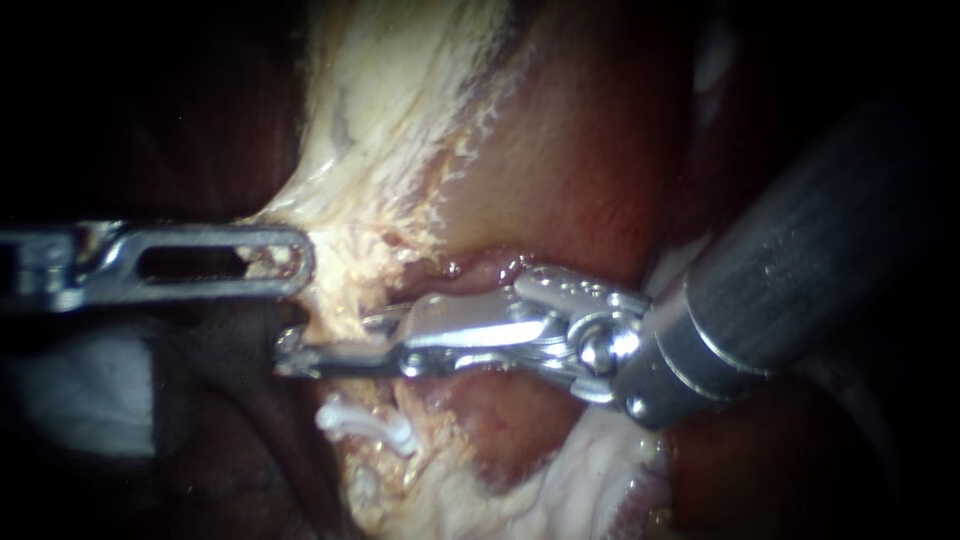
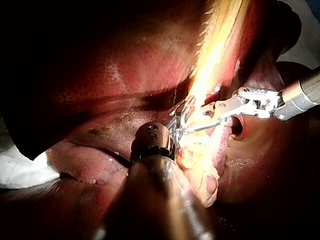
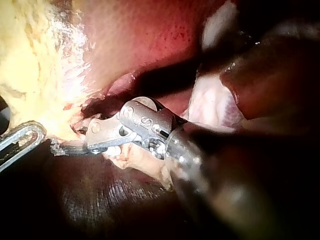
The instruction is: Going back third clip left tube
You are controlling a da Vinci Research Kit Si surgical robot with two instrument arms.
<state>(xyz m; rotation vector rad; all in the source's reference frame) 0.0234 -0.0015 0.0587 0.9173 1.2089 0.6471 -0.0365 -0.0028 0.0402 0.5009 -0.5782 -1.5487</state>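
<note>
My left instrument (image 1: 290, 262) comes in level from the left, its slotted jaws shut on the pale fatty tissue (image 1: 345, 230) under the gallbladder. My right instrument (image 1: 330, 342) reaches in from the right, its thin jaws slightly apart. They lie across a pale strand of tissue just below the left instrument's tip. A white clip sits on a tube below the right jaws. The left wrist view shows my left instrument (image 2: 182, 119) at the bright tissue and my right instrument (image 2: 200, 122) meeting it from the side. In the right wrist view a gap shows between the jaws of my right instrument (image 3: 75, 142).
Red-brown liver (image 1: 590, 170) fills the space behind and to the right. Pale fatty tissue (image 1: 400, 80) runs upward from the held spot. The right instrument's thick dark shaft (image 1: 820, 240) crosses the right side. White gauze (image 1: 90, 390) lies low on the left.
</note>
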